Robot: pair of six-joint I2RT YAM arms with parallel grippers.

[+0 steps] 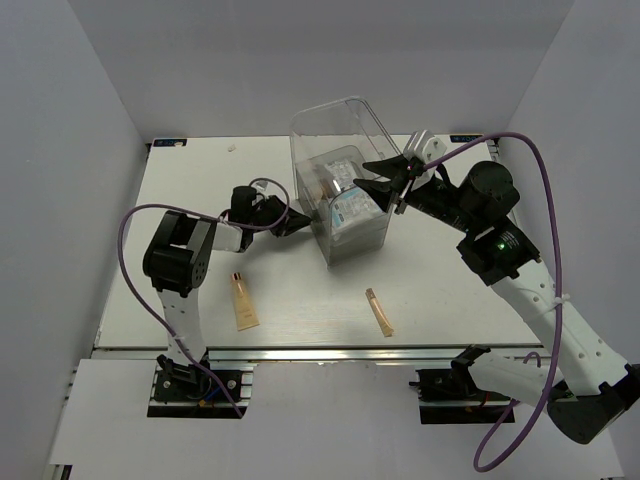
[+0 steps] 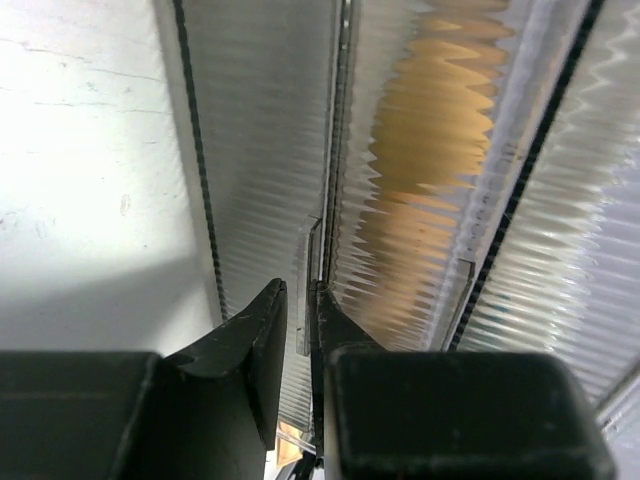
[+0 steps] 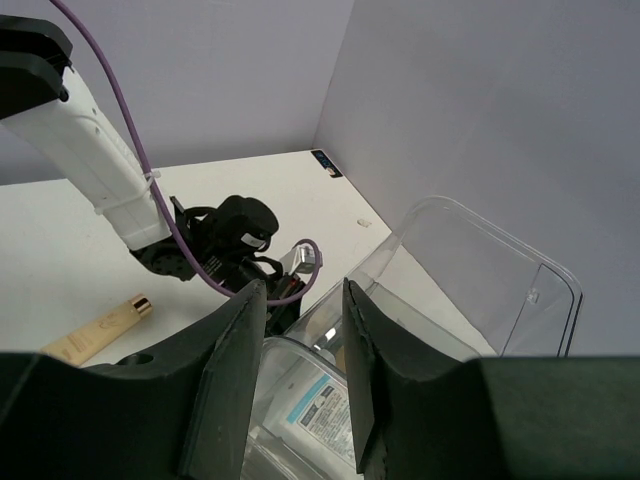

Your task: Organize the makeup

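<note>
Beige tubes (image 1: 243, 302), wht/blue packets (image 1: 352, 208), clear ribbed box (image 1: 340, 130), purple cables (image 1: 530, 150).

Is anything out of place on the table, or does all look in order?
Yes. Two tubes lie loose on the table, outside the clear box: a thicker tube in front of it to the left and a thin tube in front to the right. The packets are already inside.
</note>
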